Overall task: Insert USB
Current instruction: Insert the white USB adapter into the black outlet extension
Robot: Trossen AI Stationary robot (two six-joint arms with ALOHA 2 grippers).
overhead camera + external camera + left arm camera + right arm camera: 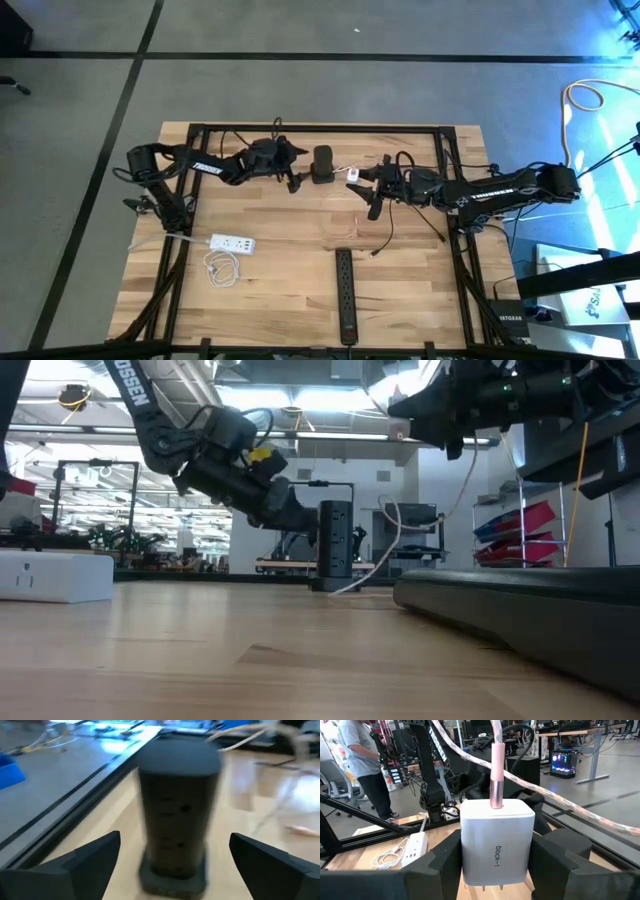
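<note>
- Two grippers are at work near the centre of the high view, on either side of a black tower power strip (pixel 322 165) that stands upright on the tabletop (pixel 280 285).
- At centre-left, the left gripper (pixel 296 181) is spread wide, its fingers (pixel 80 865) flanking the tower without touching it; it appears placed to brace the tower against a push.
- At centre-right, the right gripper (pixel 366 180) is clenched on a white charger block (pixel 496 845), with a pink USB cable (pixel 497 760) already plugged into its upper face. The prongs protrude below, so seating the block in an outlet is judged the step in hand.
- Block and tower are near but apart.
- Both arms are stretched inward from the tabletop's side edges.
- A white power strip (pixel 231 243) and a flat black strip (pixel 346 295) lie lower in the frame, unused.
</note>
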